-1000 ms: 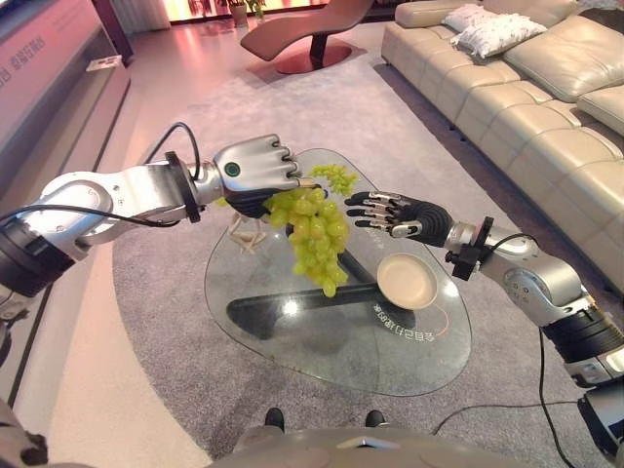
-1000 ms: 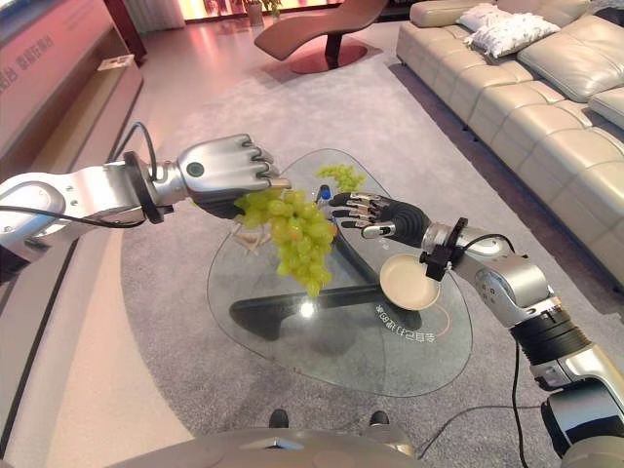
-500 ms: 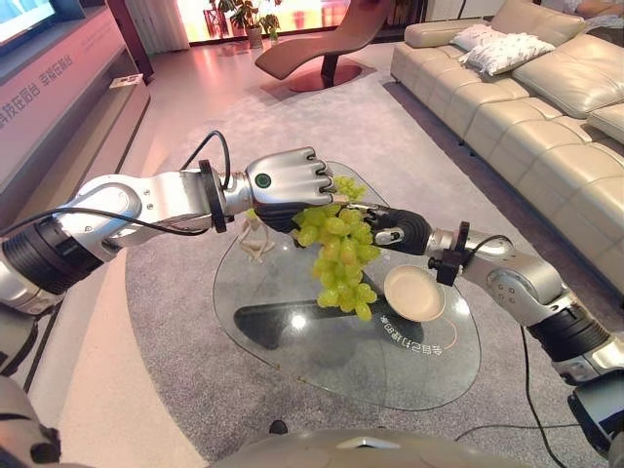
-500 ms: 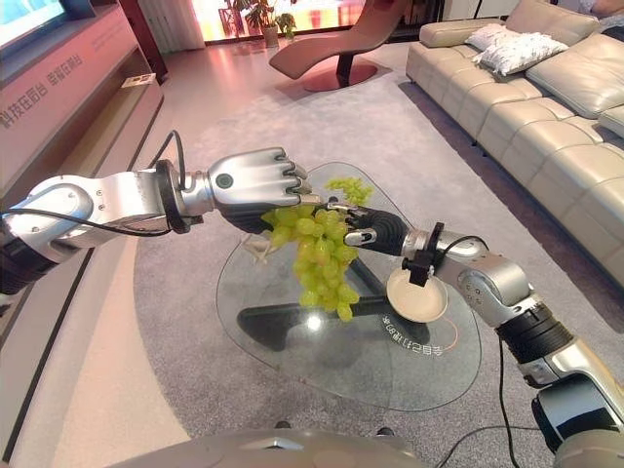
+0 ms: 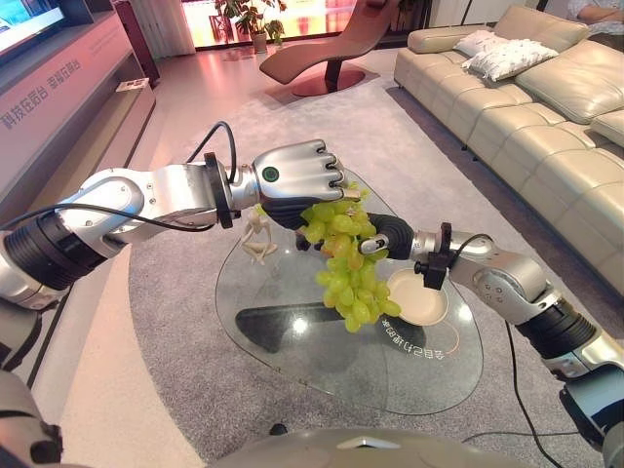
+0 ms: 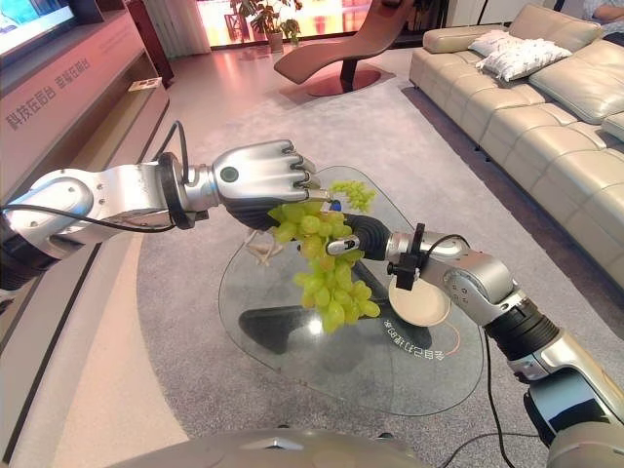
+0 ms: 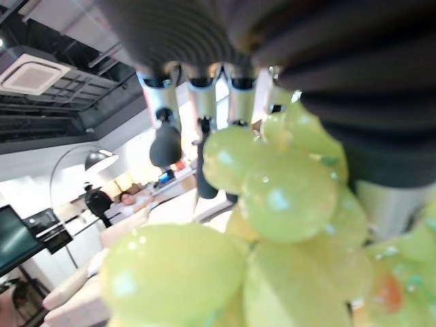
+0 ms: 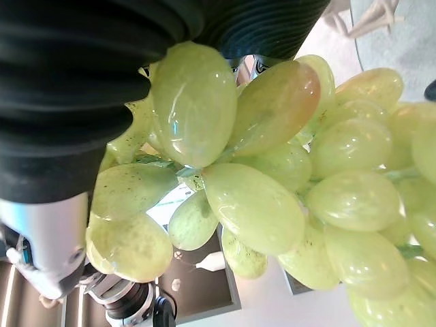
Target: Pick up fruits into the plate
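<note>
A big bunch of green grapes [image 5: 351,283] hangs above the glass table [image 5: 292,341], just left of the round cream plate [image 5: 421,302]. My left hand [image 5: 292,175] is shut on the top of the bunch, and its wrist view shows the grapes [image 7: 272,191] right under the curled fingers. My right hand [image 5: 388,232] reaches in from the right, against the far side of the bunch, which hides its fingertips. Its wrist view has grapes [image 8: 252,204] pressed close to it. A smaller green bunch [image 6: 356,195] lies on the table's far part.
A small white figurine [image 5: 255,239] stands on the table's left part. A beige sofa [image 5: 526,107] runs along the right, and a brown lounge chair [image 5: 322,49] stands at the back. Grey carpet surrounds the table.
My left hand has carried the grapes to the right, closer to the plate. My right hand has closed in until it sits against the bunch. The camera has shifted too.
</note>
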